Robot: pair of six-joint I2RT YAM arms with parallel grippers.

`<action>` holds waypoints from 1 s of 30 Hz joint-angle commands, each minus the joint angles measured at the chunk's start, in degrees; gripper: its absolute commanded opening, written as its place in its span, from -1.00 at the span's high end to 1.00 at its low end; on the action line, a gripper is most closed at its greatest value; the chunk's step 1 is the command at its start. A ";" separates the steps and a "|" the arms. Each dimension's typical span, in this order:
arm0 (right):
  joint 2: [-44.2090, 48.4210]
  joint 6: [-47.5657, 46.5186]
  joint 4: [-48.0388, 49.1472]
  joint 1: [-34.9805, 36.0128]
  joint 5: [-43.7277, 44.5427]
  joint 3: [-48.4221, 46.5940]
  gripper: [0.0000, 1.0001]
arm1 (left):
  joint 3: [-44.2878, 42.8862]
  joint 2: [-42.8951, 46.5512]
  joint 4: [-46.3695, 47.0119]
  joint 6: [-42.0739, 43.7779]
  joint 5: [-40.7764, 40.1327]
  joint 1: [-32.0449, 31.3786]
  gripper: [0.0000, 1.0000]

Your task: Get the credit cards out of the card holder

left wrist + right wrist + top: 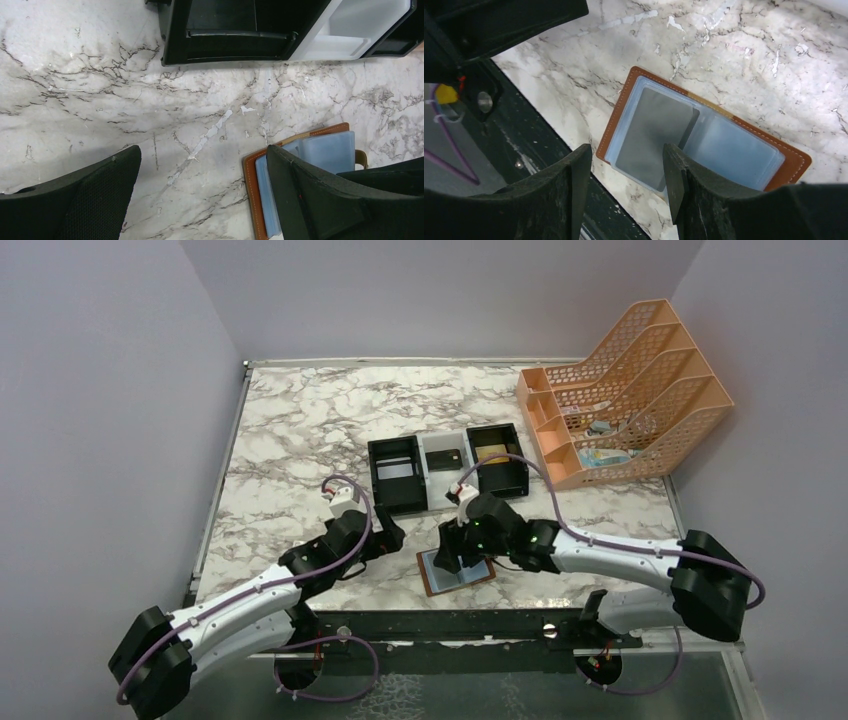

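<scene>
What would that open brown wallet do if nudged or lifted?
The card holder lies flat and thin, so it probably won't roll or tip. On the polished marble table it likely slides. Hinged at a fold, it may flop when lifted.

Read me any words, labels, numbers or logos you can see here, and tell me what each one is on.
No readable text in any view.
Credit card in the open card holder: plain grey face, no print showing.
Items in the orange file rack: too small to read.
</scene>
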State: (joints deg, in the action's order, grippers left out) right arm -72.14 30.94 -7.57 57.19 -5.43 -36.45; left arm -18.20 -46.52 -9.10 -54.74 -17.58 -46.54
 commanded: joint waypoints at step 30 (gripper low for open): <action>-23.12 4.75 -14.41 9.75 21.05 -14.20 -0.23 | 0.10 0.03 1.35 0.25 3.94 0.37 -0.99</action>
State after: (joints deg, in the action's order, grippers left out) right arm -92.92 34.30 -22.26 66.65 14.33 -51.51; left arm -18.17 -46.98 -8.54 -54.57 -15.40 -46.50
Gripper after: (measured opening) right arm 0.607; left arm 0.992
